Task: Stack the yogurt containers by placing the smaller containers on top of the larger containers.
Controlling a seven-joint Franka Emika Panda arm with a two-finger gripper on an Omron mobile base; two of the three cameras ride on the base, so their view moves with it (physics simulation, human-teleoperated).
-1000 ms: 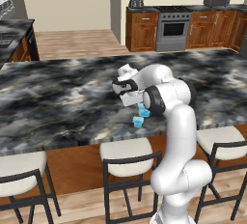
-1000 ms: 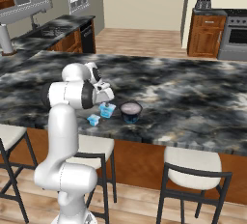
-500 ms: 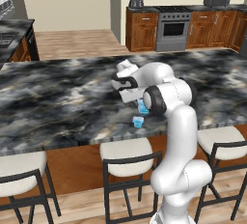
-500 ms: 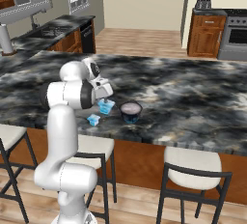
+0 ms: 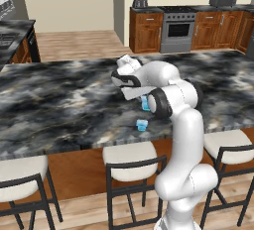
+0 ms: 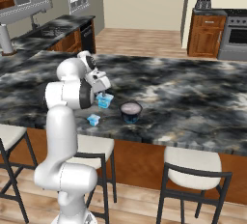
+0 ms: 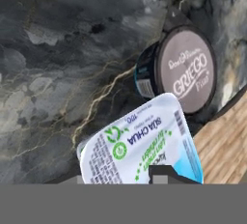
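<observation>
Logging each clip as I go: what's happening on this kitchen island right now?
A white robot arm is working over the marble island counter. Its gripper is at the light-blue cup with the whitish top, fingers either side of it; whether it grips is unclear. The wide dark-rimmed tub sits just beside it on the counter with nothing on top. The tiny blue cup stands apart near the counter's front edge. Nothing is stacked yet.

A home kitchen: marble island counter (image 5: 59,100) with bar stools (image 5: 131,157), wooden cabinets (image 5: 146,30), stainless oven (image 5: 177,30).
</observation>
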